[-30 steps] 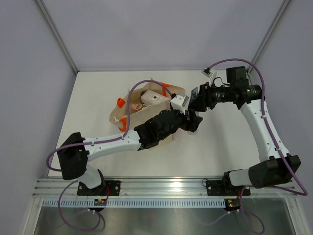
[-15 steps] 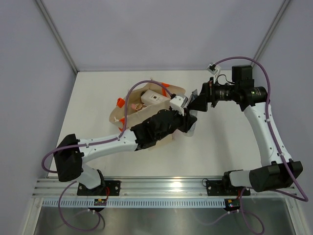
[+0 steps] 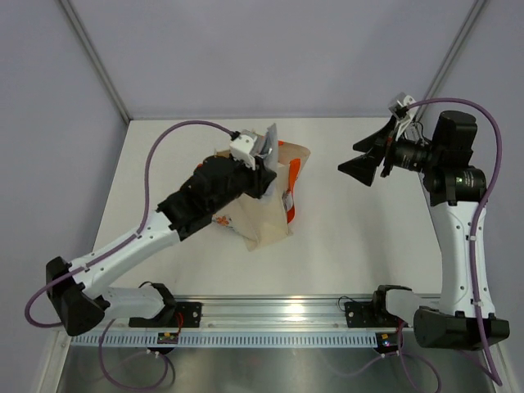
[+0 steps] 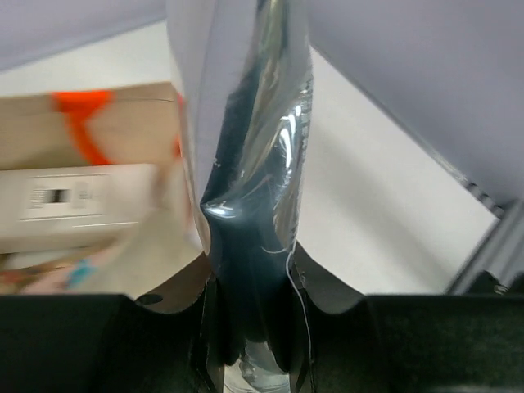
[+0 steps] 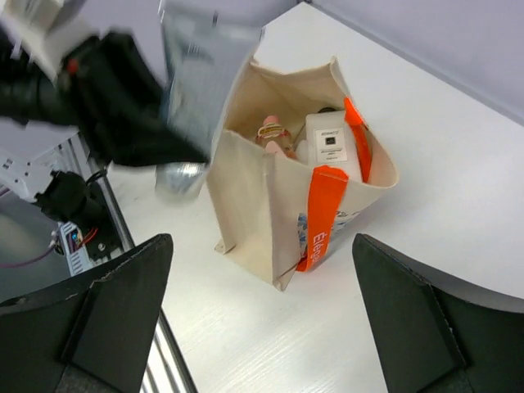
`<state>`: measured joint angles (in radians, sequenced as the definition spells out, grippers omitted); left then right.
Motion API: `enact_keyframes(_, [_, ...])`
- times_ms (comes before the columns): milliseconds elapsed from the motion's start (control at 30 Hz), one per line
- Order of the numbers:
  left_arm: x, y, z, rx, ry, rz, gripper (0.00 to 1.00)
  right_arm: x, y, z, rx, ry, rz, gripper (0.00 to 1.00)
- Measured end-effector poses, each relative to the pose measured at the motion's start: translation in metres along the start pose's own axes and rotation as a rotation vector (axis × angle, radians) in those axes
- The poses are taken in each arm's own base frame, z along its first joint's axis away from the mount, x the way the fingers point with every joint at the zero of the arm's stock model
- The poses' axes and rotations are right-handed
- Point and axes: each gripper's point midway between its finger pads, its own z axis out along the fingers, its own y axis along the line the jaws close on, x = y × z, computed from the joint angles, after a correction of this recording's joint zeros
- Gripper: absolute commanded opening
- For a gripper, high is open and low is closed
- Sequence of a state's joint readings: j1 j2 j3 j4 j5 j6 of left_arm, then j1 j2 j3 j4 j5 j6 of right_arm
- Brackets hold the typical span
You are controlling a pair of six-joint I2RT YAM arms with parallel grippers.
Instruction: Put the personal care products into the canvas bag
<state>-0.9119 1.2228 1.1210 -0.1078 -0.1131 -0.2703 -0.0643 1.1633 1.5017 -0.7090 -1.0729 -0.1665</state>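
Note:
The canvas bag (image 3: 266,214) stands upright on the table, beige with orange handles (image 5: 321,214), its mouth open. Inside it lie a white flat bottle (image 5: 331,146) and a pink bottle (image 5: 273,131). My left gripper (image 3: 262,160) is raised over the bag and is shut on the silver tube (image 4: 254,164), which sticks up from the jaws (image 3: 270,139). The right wrist view shows that tube (image 5: 196,86) beside the bag's open top. My right gripper (image 3: 367,166) hangs open and holds nothing, well right of the bag, looking down at it (image 5: 262,327).
The white table (image 3: 360,237) is walled by grey panels at the back and sides. A metal rail (image 3: 278,311) with both arm bases runs along the near edge. The left arm's purple cable (image 3: 168,139) arcs above the table's left half.
My left gripper shut on the silver tube and lifted it up and left, from the bag's right side to above its rim. The right gripper opened and drew back to the right.

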Motion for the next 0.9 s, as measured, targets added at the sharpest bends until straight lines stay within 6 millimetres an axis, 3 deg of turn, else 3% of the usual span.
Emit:
enact_keyframes(100, [-0.017, 0.059, -0.014, -0.103, -0.009, 0.043, 0.09, 0.023, 0.009, 0.000, -0.040, 0.007, -0.008, 1.00])
enact_keyframes(233, [-0.021, 0.103, -0.021, -0.138, 0.061, 0.154, 0.06, 0.062, 0.002, 0.004, -0.055, 0.043, 0.046, 1.00])
enact_keyframes(467, [-0.012, 0.130, -0.003, -0.049, 0.192, 0.328, 0.07, 0.086, -0.006, 0.006, -0.086, 0.046, 0.069, 1.00])
enact_keyframes(667, [0.004, 0.134, 0.000, 0.022, 0.243, 0.489, 0.17, 0.097, -0.009, 0.007, -0.112, 0.037, 0.069, 0.99])
enact_keyframes(800, [0.032, 0.140, 0.002, 0.056, 0.287, 0.539, 0.38, 0.102, -0.011, 0.006, -0.117, 0.033, 0.073, 0.99])
enact_keyframes(833, [0.040, 0.142, 0.002, 0.061, 0.306, 0.536, 0.48, 0.103, -0.011, 0.006, -0.118, 0.032, 0.072, 0.99])
enact_keyframes(900, [0.046, 0.147, 0.004, 0.061, 0.316, 0.539, 0.56, 0.104, -0.012, 0.005, -0.119, 0.031, 0.069, 1.00])
